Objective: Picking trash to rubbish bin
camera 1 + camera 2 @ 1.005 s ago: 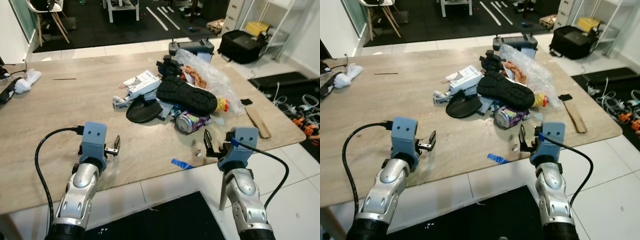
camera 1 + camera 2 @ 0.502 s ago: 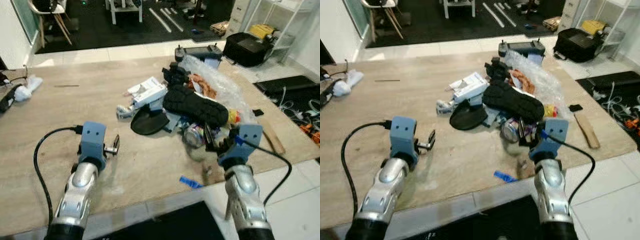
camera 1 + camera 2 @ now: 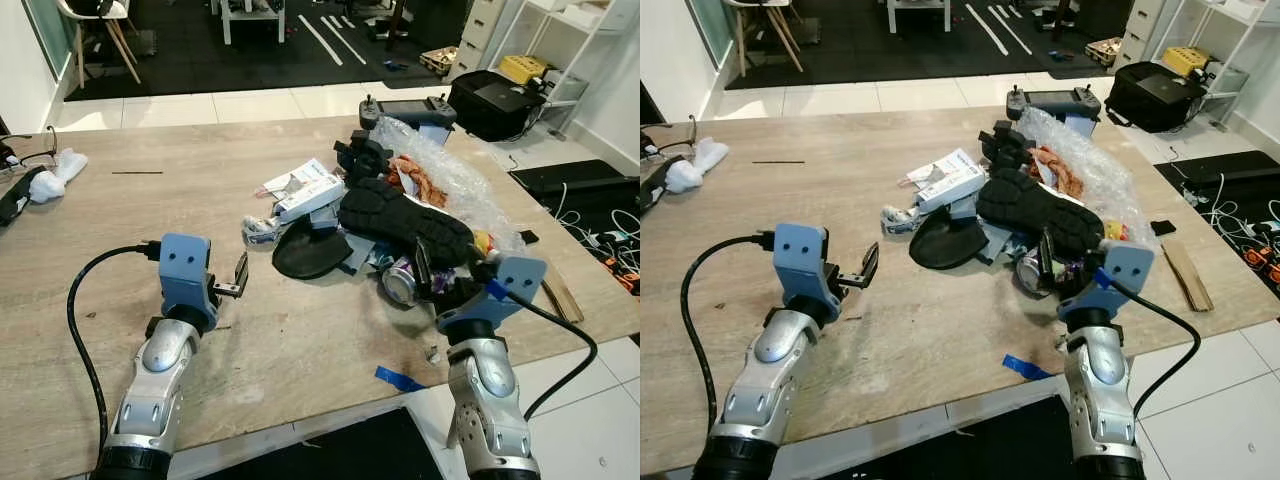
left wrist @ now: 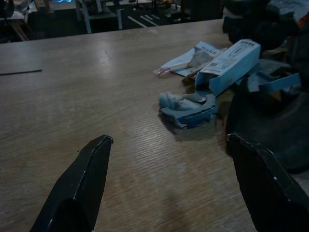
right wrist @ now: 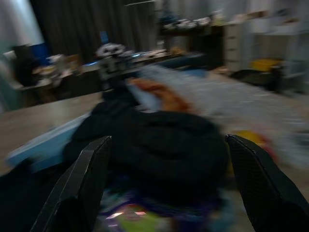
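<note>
A heap of trash lies on the wooden table (image 3: 150,210): a black shoe (image 3: 405,215), a crushed purple can (image 3: 400,282), a white and blue box (image 3: 310,195), a black disc (image 3: 310,255), a crumpled grey wrapper (image 4: 186,106) and bubble wrap (image 3: 455,178). My right gripper (image 3: 445,275) is open, low over the can and up against the shoe's near side; its wrist view is blurred. My left gripper (image 3: 232,280) is open above bare table, short of the wrapper and the disc.
A blue strip of tape (image 3: 400,378) and a small white scrap (image 3: 432,352) lie near the front edge. A remote controller (image 3: 405,108) sits at the far edge, a wooden slat (image 3: 560,298) at the right edge, a white tissue (image 3: 60,165) far left. A black bag (image 3: 500,100) is on the floor.
The camera has come closer to the table. My right gripper has gone forward from the table's front edge to the can beside the shoe. The left gripper has edged slightly toward the heap.
</note>
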Robot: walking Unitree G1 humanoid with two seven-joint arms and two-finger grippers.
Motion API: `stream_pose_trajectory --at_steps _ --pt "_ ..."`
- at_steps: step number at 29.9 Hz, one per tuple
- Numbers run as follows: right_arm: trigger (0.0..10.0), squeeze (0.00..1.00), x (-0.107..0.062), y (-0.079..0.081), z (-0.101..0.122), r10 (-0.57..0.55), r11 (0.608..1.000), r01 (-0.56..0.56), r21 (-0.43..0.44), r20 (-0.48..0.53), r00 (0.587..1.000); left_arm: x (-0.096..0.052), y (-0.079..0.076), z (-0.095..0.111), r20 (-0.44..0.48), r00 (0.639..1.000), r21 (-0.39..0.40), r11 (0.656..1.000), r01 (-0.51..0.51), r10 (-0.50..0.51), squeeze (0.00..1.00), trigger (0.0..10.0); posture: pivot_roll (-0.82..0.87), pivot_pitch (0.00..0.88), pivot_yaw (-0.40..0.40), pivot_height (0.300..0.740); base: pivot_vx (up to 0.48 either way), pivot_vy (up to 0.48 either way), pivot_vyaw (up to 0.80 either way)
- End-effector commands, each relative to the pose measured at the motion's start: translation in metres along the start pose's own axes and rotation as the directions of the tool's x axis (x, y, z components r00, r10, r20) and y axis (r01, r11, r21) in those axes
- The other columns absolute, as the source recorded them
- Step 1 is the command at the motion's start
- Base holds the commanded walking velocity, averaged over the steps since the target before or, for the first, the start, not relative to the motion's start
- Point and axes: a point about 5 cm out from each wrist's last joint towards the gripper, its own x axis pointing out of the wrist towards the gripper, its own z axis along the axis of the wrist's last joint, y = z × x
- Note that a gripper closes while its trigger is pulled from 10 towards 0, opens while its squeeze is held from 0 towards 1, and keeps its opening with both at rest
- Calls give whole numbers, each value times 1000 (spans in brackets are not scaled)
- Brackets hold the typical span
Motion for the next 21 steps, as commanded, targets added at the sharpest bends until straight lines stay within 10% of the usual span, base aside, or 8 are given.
stream_pose_trajectory --at_steps 1,14,15,21 --pt "10000 1000 -2 -9 3 -43 999 43 14 18 999 -2 -2 -2 1 1000 -9 1000 12 -12 0 10000 -74 105 -24 740 0 0 0" --pt "10000 937 14 -36 -1 -74 995 77 56 -60 995 -2 0 1 8 999 -2 999 34 -34 0 10000 -61 97 -11 740 0 0 0" --pt "10000 0 19 -36 0 -55 996 59 70 -70 996 -2 0 0 -3 999 11 999 33 -32 0 10000 -60 98 -11 740 0 0 0" --pt "10000 0 30 -43 -1 -28 992 39 117 -91 995 -2 3 -1 -19 1000 36 999 16 -16 0 10000 -44 107 -14 740 0 0 0"
